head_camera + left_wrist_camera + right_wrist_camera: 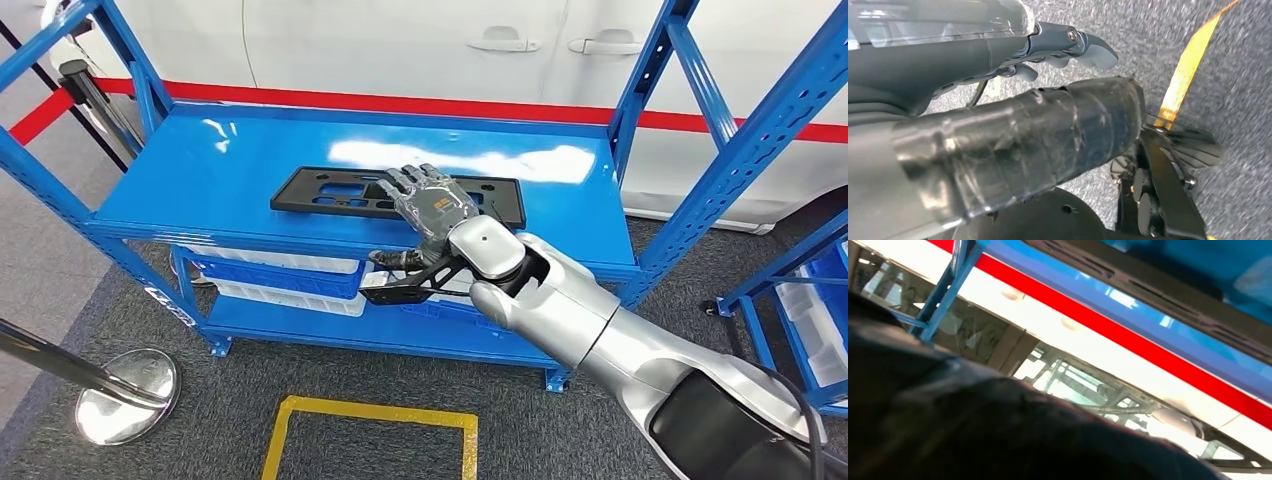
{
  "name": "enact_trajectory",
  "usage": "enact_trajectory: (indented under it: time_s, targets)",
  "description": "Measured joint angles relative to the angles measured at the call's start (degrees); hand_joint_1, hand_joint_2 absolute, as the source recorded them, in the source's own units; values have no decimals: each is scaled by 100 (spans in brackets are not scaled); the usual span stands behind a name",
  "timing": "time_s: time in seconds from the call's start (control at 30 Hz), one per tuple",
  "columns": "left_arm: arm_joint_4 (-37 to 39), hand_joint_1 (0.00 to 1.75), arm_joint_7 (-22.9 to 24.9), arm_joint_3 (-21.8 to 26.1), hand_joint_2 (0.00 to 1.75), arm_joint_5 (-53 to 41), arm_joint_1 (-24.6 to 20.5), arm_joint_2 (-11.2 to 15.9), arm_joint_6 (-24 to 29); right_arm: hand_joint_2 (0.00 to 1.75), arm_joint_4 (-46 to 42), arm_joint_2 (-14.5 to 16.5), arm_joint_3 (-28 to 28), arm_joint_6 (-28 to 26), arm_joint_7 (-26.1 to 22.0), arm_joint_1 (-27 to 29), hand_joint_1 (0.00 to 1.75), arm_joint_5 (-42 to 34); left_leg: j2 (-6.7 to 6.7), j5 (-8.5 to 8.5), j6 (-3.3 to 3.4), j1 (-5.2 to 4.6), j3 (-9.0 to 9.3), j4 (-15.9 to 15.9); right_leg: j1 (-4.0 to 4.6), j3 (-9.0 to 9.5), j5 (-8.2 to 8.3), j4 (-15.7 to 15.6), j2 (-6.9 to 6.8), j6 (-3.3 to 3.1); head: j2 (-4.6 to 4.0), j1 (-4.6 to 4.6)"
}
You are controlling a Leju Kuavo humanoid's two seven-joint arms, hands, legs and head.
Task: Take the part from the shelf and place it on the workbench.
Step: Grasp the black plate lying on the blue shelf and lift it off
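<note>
The part [320, 190] is a long flat black plastic plate with slots, lying on the top deck of the blue shelf [200, 170]. My right hand [430, 205] reaches in from the lower right and lies over the part's right half, fingers stretched out flat and apart on top of it, not closed around it. In the right wrist view the part [1158, 295] runs as a dark slotted strip against the blue deck, with my hand a dark blur in front. My left hand [998, 100] hangs over the grey floor with nothing in it, fingers [1068, 45] extended.
A white car [400, 40] behind a red barrier belt stands right behind the shelf. Blue and white bins [280, 275] sit on the lower deck. Blue uprights [650, 80] flank the deck. A stanchion base [125, 395] and a yellow floor marking [370, 415] lie in front; another blue rack [800, 300] stands at right.
</note>
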Motion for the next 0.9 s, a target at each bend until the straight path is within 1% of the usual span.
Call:
enact_trajectory:
  time_s: [0.03,0.07,0.1,0.13,0.2,0.23,0.27,0.3,0.33,0.37,0.4,0.43,0.47,0.5,0.53,0.57,0.6,0.63,0.67,0.73,0.77,0.8,0.83,0.87,0.9]
  targets:
    - [1,0,3,5,0,-2,4,2,1,0,0,-1,-1,6,0,-3,0,6,1,157,12,-10,164,-355,9,23,-38,22,4,26,0,-1]
    - [1,0,2,12,0,-4,1,2,-1,0,-1,-1,-1,14,0,-6,0,15,-4,230,36,-20,281,-604,18,31,-66,38,6,52,0,2]
    - [2,0,2,18,0,-7,-5,1,-2,0,-1,-1,-1,25,0,-7,0,29,-10,222,62,-31,336,-722,29,28,-84,47,7,77,0,4]
    - [2,0,1,23,0,-10,-11,0,-2,0,-1,-1,0,33,0,-8,0,43,-19,191,91,-43,352,-745,40,23,-91,48,7,99,1,6]
    - [2,0,-8,28,0,-23,-20,-4,-2,0,-2,6,1,40,1,-5,0,67,-26,177,158,-28,370,-780,31,28,-129,66,2,149,1,8]
    - [2,0,-14,31,0,-28,-16,-7,-2,0,-2,9,0,40,1,-8,0,75,-23,173,193,-20,391,-797,24,-7,-196,166,-1,175,1,8]
    - [2,0,-21,33,0,-32,-14,-9,-2,0,-2,11,0,39,2,-9,0,79,-19,169,225,-11,414,-815,16,-100,-311,373,-3,200,1,7]
    - [2,0,-26,36,0,-32,-9,-9,-2,0,0,10,0,39,2,-3,0,81,-16,158,251,-11,430,-822,7,-259,-458,691,-7,218,0,9]
    - [2,0,-28,38,0,-32,-9,-9,-2,0,3,10,0,39,1,9,0,82,-15,144,270,-14,439,-822,5,-471,-612,1071,-8,231,1,8]
    - [2,0,-28,40,0,-34,-11,-9,-2,0,7,9,1,39,1,29,0,82,-17,132,283,-17,448,-821,1,-678,-711,1412,-7,241,0,8]
    - [2,0,-24,43,0,-38,-12,-9,-1,0,11,9,1,38,-1,52,0,82,-21,117,290,-19,462,-820,0,-826,-708,1610,-8,243,0,8]
    - [2,0,-16,46,0,-41,-11,-9,0,0,14,10,1,37,-2,69,0,82,-27,100,290,-20,484,-819,0,-874,-593,1601,-8,237,0,8]
    - [2,0,-7,53,0,-45,-11,-11,2,0,16,10,1,35,-3,80,0,82,-32,79,286,-22,518,-818,2,-807,-374,1365,-8,220,0,8]
    - [2,0,1,61,0,-46,-9,-15,3,0,16,11,1,33,-4,83,0,82,-36,54,276,-23,555,-818,8,-656,-109,966,-8,190,0,9]
    - [2,0,7,69,0,-47,-8,-24,5,0,17,11,1,32,-4,81,0,82,-37,31,260,-29,582,-818,28,-494,76,591,-7,157,0,6]
    - [2,0,11,75,0,-48,-9,-32,7,0,18,13,1,30,-5,78,0,82,-37,13,241,-33,595,-815,48,-365,187,283,-8,127,0,7]
    - [2,0,13,79,0,-48,-14,-39,8,0,19,18,1,29,-5,76,0,82,-36,1,218,-35,597,-817,69,-296,214,116,-8,103,1,6]
    - [2,0,14,80,0,-48,-18,-45,8,0,20,22,1,28,-6,75,0,82,-34,-3,191,-35,593,-825,88,-280,181,78,-7,87,1,5]
    - [2,0,16,81,0,-48,-24,-46,9,0,20,27,1,27,-7,74,0,82,-31,-7,162,-38,600,-838,84,-271,177,40,-5,71,2,7]
    - [2,0,18,83,0,-48,-27,-45,10,0,20,41,1,23,-7,72,0,82,-22,-75,109,-39,605,-790,42,-203,187,-34,-5,25,2,2]
    - [2,0,19,84,0,-48,-28,-44,11,0,20,51,1,23,-7,67,0,82,-20,-170,87,-43,544,-633,17,-157,192,-78,-10,0,2,-4]
    - [2,0,19,85,0,-48,-27,-43,12,0,21,63,1,23,-10,65,0,82,-18,-307,68,-37,412,-357,1,-119,189,-104,-16,-22,2,-9]
    - [2,0,20,87,0,-48,-27,-44,10,0,24,72,1,26,-17,66,0,82,-18,-463,48,-35,208,26,2,-101,176,-108,-20,-41,1,-15]
    - [2,0,20,88,0,-48,-27,-45,6,0,30,80,2,31,-28,71,0,82,-18,-584,29,-28,-18,407,7,-93,161,-101,-24,-50,1,-16]
    - [2,0,20,90,0,-48,-27,-45,2,0,37,87,4,34,-39,80,0,82,-17,-619,13,-22,-196,669,11,-86,142,-89,-26,-55,2,-15]
